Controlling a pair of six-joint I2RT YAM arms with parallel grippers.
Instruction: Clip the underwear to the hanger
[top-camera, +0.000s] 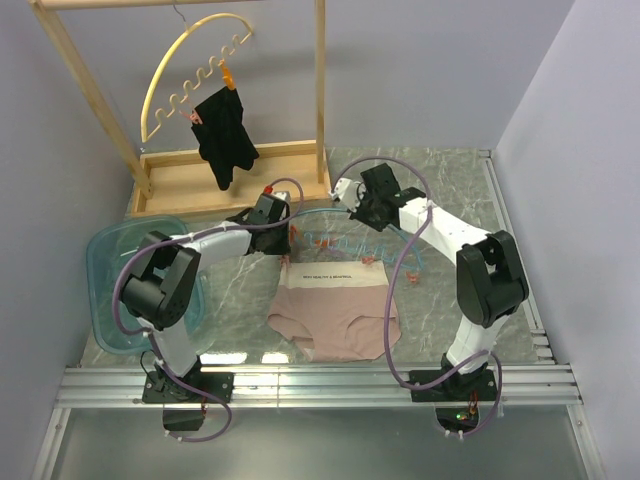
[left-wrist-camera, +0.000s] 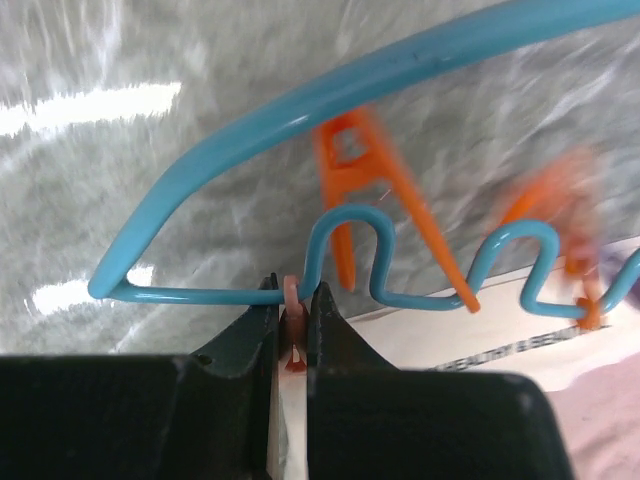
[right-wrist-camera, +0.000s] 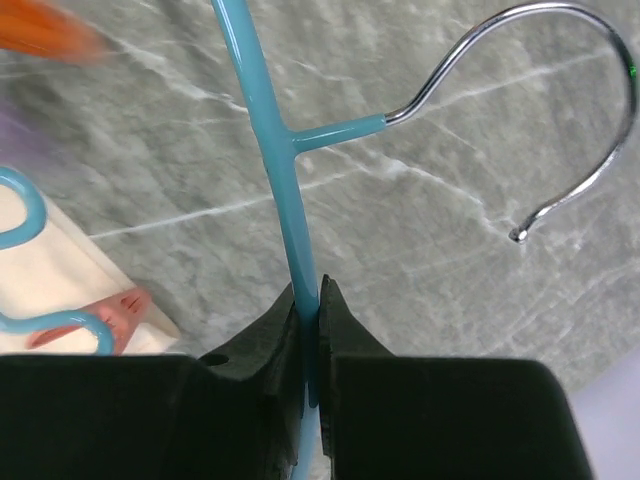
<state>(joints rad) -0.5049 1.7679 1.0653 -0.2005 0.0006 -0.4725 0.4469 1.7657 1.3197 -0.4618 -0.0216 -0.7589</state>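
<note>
The pink-beige underwear (top-camera: 335, 312) lies flat on the marble table, cream waistband (left-wrist-camera: 470, 335) toward the back. Just above the waistband, the light-blue hanger (top-camera: 335, 238) is held between both grippers. My left gripper (left-wrist-camera: 295, 292) is shut on a small pink clip (left-wrist-camera: 291, 300) that hangs on the hanger's wavy lower edge (left-wrist-camera: 345, 225), near its left end. Orange clips (left-wrist-camera: 365, 180) dangle further along that edge, blurred. My right gripper (right-wrist-camera: 308, 292) is shut on the hanger's blue arch (right-wrist-camera: 262, 110), just below the metal hook (right-wrist-camera: 560, 90).
A wooden rack (top-camera: 235, 178) at the back holds a yellow arched hanger (top-camera: 190, 60) with a black garment (top-camera: 225, 140) clipped to it. A translucent blue basin (top-camera: 105, 260) sits at the left. A metal rail (top-camera: 320, 385) runs along the near edge.
</note>
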